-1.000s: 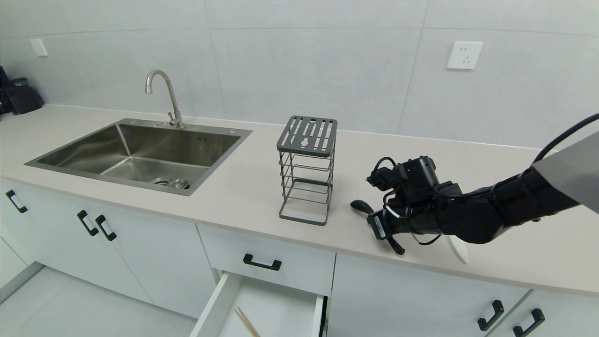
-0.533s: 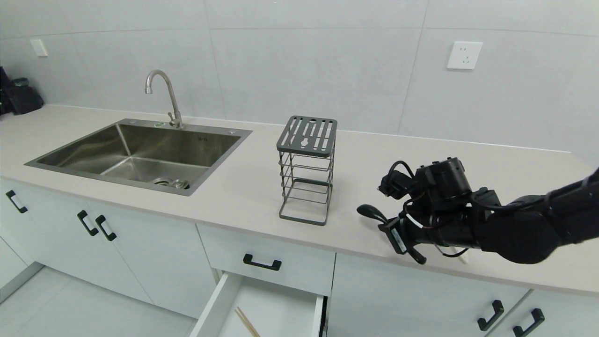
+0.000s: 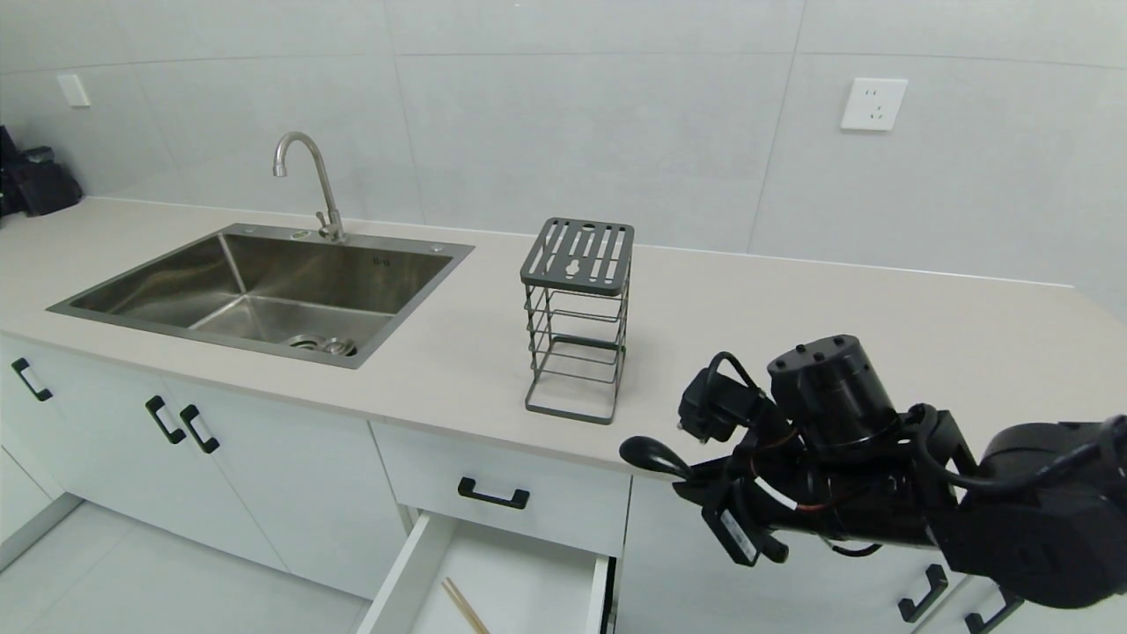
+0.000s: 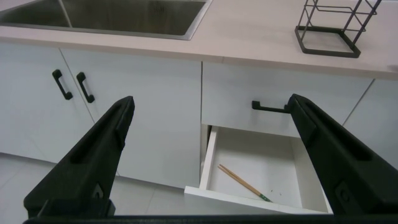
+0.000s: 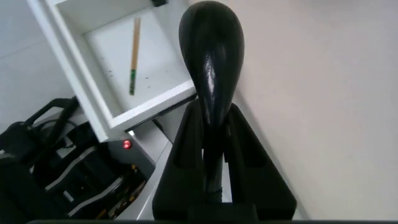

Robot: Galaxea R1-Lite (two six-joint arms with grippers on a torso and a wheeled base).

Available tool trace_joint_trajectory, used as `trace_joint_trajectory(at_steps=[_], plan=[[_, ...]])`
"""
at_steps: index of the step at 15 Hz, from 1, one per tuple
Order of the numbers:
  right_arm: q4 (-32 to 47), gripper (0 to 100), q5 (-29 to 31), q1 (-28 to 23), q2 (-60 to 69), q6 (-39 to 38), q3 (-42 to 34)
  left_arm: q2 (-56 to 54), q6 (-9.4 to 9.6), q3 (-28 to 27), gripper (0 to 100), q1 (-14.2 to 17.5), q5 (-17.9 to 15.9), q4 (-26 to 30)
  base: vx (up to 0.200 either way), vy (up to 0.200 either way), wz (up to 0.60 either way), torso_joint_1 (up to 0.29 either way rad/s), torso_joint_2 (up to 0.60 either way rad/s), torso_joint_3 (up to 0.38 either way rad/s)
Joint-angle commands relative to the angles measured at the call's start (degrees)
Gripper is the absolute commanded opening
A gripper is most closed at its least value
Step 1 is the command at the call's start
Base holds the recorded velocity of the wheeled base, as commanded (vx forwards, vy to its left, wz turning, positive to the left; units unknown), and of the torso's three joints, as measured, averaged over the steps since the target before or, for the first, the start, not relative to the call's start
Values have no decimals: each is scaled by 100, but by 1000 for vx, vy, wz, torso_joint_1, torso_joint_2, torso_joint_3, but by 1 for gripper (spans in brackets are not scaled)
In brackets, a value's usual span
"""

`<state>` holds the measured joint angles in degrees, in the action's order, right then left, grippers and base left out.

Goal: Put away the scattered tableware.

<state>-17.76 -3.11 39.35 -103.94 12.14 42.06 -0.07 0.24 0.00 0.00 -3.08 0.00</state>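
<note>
My right gripper (image 3: 709, 493) is shut on the handle of a black spoon (image 3: 647, 456). It holds the spoon in the air just off the counter's front edge, to the right of the open drawer (image 3: 401, 577). In the right wrist view the black spoon (image 5: 211, 50) sticks out between the fingers (image 5: 186, 143), above the drawer (image 5: 71, 53) and the chopsticks (image 5: 134, 56) lying in it. My left gripper (image 4: 214, 168) is open, low in front of the cabinets and facing the drawer (image 4: 208, 158) with the chopsticks (image 4: 244, 182).
A wire rack (image 3: 577, 317) stands on the counter (image 3: 440, 352), left of my right arm. The sink (image 3: 202, 264) with its tap (image 3: 308, 176) is at the left. Cabinet doors with black handles (image 3: 172, 421) run below the counter.
My right arm has drawn back from the counter toward me and slightly upward, carrying the black spoon off the surface and past the front edge.
</note>
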Motion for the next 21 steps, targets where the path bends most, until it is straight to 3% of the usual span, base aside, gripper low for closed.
trace_joint_trajectory(at_steps=[1,4,10,17,21], plan=[[-113,0,-85,503,-4,-1,31,7,2,0,100,0,1,0,0,0,0,0,0,0],[-149,0,-682,855,-267,60,189,7,11,0,100,0,1,0,0,0,0,0,0,0],[-105,0,-682,1435,-1146,306,1375,7,2,0,100,0,1,0,0,0,0,0,0,0],[-113,0,-709,1540,-1630,262,1692,7,11,0,100,0,1,0,0,0,0,0,0,0],[-105,0,-902,1549,-1753,254,1867,7,11,0,100,0,1,0,0,0,0,-191,380,189]])
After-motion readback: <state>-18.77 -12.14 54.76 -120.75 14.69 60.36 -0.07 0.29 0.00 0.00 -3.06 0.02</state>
